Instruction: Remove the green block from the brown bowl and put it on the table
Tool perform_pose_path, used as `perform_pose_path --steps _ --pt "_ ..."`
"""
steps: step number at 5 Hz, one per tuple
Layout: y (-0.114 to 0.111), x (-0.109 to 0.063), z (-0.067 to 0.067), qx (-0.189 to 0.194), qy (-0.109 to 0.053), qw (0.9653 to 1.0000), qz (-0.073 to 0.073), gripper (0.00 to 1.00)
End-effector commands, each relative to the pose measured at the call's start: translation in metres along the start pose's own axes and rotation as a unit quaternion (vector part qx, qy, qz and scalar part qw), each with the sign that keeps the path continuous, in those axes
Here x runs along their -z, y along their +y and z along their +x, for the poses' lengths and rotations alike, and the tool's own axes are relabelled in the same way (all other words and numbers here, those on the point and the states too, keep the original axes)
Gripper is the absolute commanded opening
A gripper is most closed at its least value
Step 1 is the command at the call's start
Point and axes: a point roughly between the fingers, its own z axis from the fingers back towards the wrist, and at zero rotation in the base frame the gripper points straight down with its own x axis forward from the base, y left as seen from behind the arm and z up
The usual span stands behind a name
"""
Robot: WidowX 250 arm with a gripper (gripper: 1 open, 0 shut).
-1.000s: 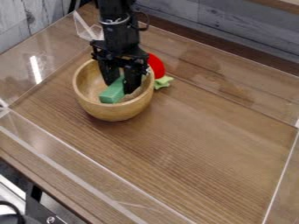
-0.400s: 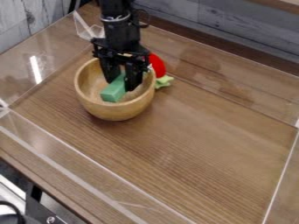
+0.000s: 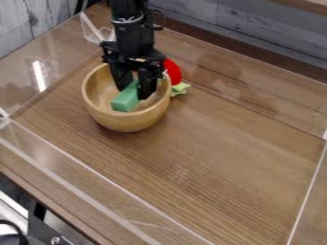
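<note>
Judging by its plain, straight-edged shape, the green block (image 3: 125, 98) should be light and stiff, best pinched across its narrow sides; it lies inside the brown bowl (image 3: 125, 119), near the worktop's (image 3: 211, 158) upper-left corner; the claw (image 3: 133, 80) is closed at its upper end, though whether it grips I cannot tell.

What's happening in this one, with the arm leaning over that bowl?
A robot arm has its gripper down in the brown bowl, at the upper end of the green block. The gripper looks shut, but whether it grips the block is hard to tell. The block is not yet on the table; a red toy sits beside the bowl.
</note>
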Motion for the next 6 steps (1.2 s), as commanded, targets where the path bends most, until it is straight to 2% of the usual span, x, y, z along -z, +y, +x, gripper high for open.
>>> perform_pose_path --steps 1,6 --pt "-0.0029 -0.0273 0.013 0.009 -0.048 0.9987 0.015 0.0" --pt "-0.0074 -0.0251 0.0169 0.01 -0.046 0.9988 0.014 0.0"
